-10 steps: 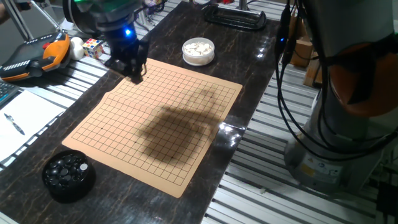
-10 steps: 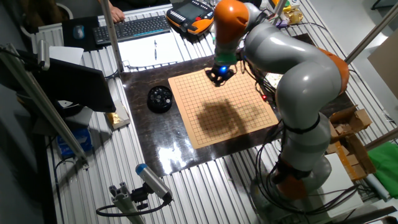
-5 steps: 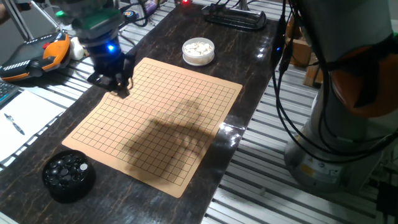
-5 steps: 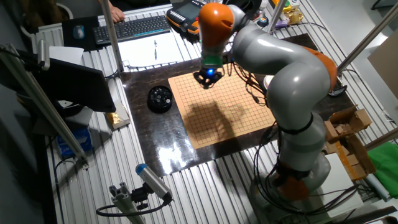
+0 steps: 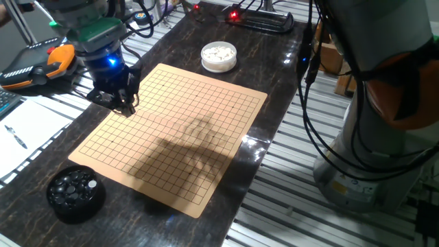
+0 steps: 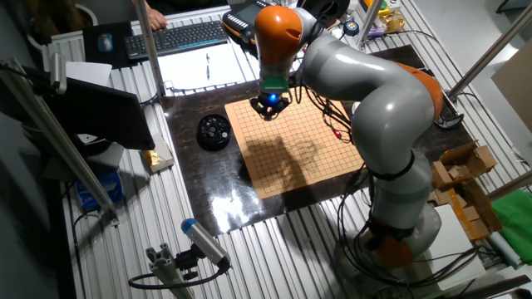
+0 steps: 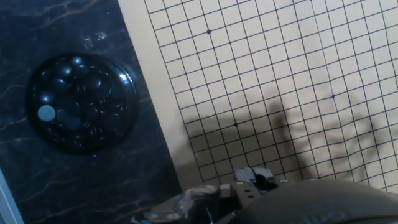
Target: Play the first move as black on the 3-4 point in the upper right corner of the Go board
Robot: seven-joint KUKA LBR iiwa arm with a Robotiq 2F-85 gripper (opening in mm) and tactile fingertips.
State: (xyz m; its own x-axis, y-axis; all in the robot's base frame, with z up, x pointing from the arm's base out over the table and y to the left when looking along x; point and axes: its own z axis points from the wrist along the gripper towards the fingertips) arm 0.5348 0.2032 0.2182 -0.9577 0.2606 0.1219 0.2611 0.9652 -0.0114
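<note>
The Go board (image 5: 171, 130) lies bare on the dark marbled surface (image 5: 274, 62), with no stone on any of its visible lines, so the step in hand looks like the fetch: the arm is on the way to collect a black stone, and nothing has been played yet. The claw (image 5: 118, 101) hangs over the board's edge on the side toward the orange teach pendant (image 5: 41, 62); its jaws are shut, though they look small and dark under the blue light in the fixed views and the fingers are blurred in the hand view. No stone can be made out in it. The black stones sit heaped in a round black bowl (image 5: 75, 194) just off the board's near-left corner, well apart from the claw; the hand view shows the same bowl (image 7: 79, 102) beside the board's edge. A white bowl of white stones (image 5: 219, 56) stands beyond the board's far edge. The next move probably calls for travelling to the black bowl, descending, and closing on one single stone.
</note>
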